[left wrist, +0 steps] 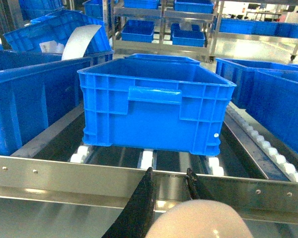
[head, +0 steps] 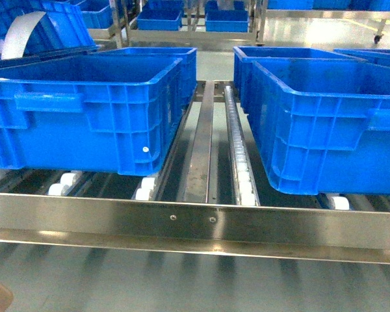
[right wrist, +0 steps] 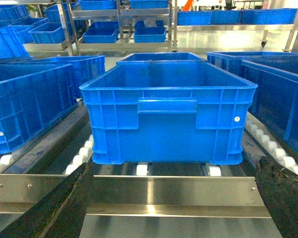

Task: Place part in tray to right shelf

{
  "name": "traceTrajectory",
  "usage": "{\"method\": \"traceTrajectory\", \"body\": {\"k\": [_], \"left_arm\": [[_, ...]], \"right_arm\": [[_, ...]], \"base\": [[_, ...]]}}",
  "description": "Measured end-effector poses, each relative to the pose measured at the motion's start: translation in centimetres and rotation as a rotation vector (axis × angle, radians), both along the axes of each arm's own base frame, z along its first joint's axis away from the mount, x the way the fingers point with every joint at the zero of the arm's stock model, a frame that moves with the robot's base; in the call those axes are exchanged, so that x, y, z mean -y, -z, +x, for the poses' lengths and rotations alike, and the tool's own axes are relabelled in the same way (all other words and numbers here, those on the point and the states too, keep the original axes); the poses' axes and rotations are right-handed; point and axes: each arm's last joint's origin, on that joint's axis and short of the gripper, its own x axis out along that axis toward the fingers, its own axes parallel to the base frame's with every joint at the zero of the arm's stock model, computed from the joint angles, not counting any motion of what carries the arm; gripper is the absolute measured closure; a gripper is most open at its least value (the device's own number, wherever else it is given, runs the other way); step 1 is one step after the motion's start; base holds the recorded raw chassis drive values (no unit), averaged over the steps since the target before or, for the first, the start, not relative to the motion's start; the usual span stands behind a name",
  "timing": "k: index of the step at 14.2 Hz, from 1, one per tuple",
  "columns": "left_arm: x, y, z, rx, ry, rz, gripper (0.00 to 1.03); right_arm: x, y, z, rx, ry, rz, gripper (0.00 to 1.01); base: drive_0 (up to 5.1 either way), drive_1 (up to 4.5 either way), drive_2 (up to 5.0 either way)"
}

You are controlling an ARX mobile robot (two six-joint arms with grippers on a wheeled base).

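Fingers of the left gripper (left wrist: 171,191) show at the bottom centre of the left wrist view, two dark blades standing close together with only a narrow slit between them. A pale rounded shape (left wrist: 198,220), cream-white and blurred, fills the bottom edge just below and right of those fingers; whether it is clamped between them cannot be told. Beyond the fingertips runs the flat steel front rail (left wrist: 64,178) of the shelf, and past it a blue crate (left wrist: 156,106) sits on white rollers, squarely in the middle of the frame.

The right gripper (right wrist: 174,198) is spread wide: one dark finger (right wrist: 54,208) lies in the lower left corner of the right wrist view and the other in the lower right corner, with nothing between them. The riveted rail (right wrist: 164,191) crosses behind them, and a second blue crate (right wrist: 169,116) stands centred on the rollers just past it.

No blue block shows in any view, and no writing or label can be read on the crates or the rail.

In the head view the shelf (head: 201,221) spans the frame, one crate at left, one at right, a roller track (head: 237,143) between them. Neither gripper shows there.
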Motion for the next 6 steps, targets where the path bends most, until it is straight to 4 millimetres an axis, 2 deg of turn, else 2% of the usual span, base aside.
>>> {"method": "traceTrajectory", "body": {"k": [6], "left_arm": [[0.0, 0.0, 0.0, 0.0, 0.0, 0.0, 0.91]], "right_arm": [[0.0, 0.0, 0.0, 0.0, 0.0, 0.0, 0.03]], "base": [[0.0, 0.0, 0.0]]}}
